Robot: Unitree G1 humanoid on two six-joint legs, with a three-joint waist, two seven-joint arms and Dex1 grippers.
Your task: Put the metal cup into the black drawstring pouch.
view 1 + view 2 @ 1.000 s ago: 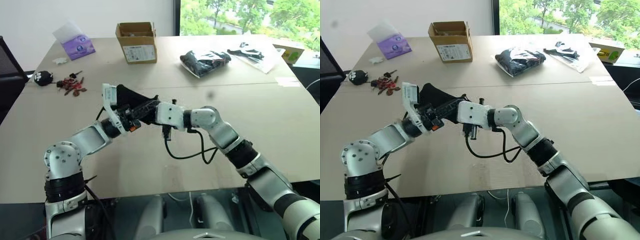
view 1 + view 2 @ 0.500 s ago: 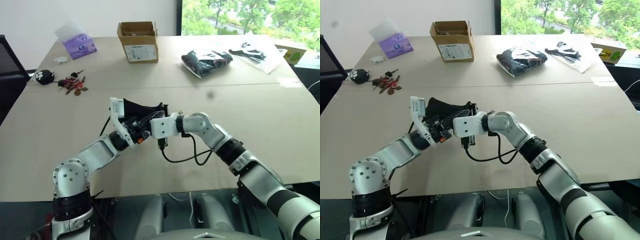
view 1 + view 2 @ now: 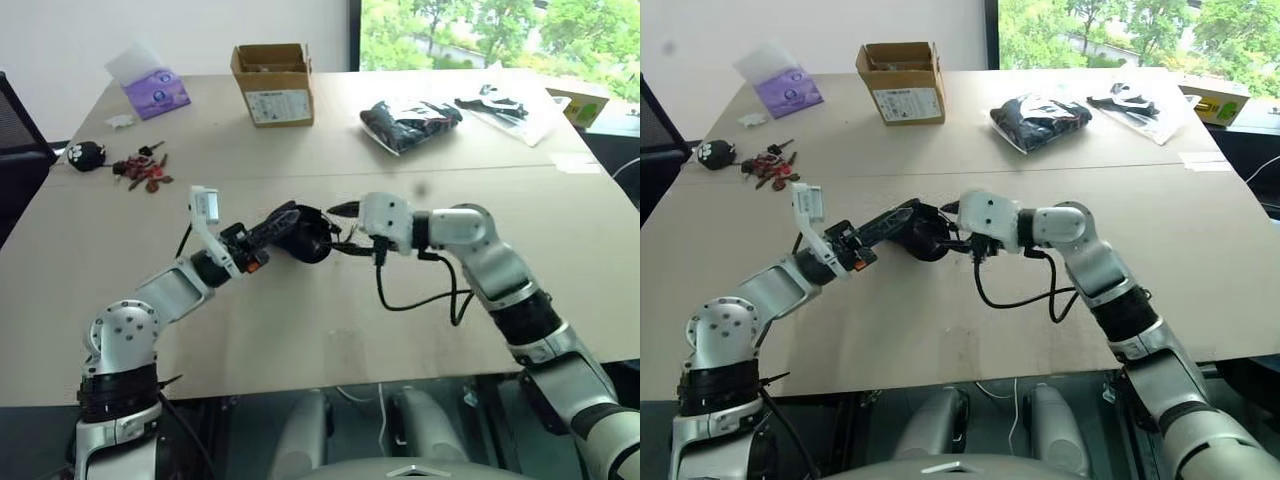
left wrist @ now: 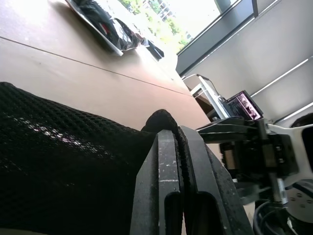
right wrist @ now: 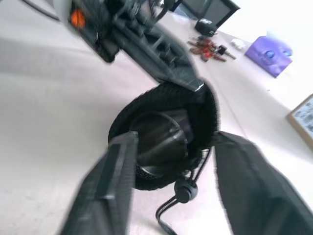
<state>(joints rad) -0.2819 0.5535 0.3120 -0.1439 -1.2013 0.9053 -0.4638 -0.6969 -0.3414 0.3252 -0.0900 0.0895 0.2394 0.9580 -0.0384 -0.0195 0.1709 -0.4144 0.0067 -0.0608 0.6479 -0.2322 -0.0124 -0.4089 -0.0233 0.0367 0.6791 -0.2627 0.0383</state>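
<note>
The left pincer (image 3: pixel 283 216) is clamped on the rim of the pouch (image 3: pixel 303 238), its two black fingers (image 4: pixel 171 176) pressed together with mesh fabric pinched between them; the pouch hangs above the surface (image 3: pixel 300 330), near its middle, held out between the two arms; the right pincer (image 3: pixel 338 230) faces the pouch's mouth from the other side, fingers (image 5: pixel 115 169) spread apart and empty, one on each side of the opening in the right wrist view; the cup (image 5: pixel 159 133) sits inside the pouch, its dark wall visible through the round mouth; a thin cord with a small stopper (image 5: pixel 182 191) trails from the lower edge of the mouth.

Farther back on the surface, a brown cardboard box (image 3: pixel 272 83) stands near the far edge; to its left lies a purple tissue pack (image 3: pixel 155 88); near the left edge lies a small black plush toy (image 3: pixel 86 154), just beside a scatter of red and dark small bits (image 3: pixel 146 170); right of the box lies a clear bag of black items (image 3: pixel 408 124), and beyond it a second clear bag (image 3: pixel 505 108) near the far right corner; a black cable (image 3: pixel 420 290) loops below the right wrist.
</note>
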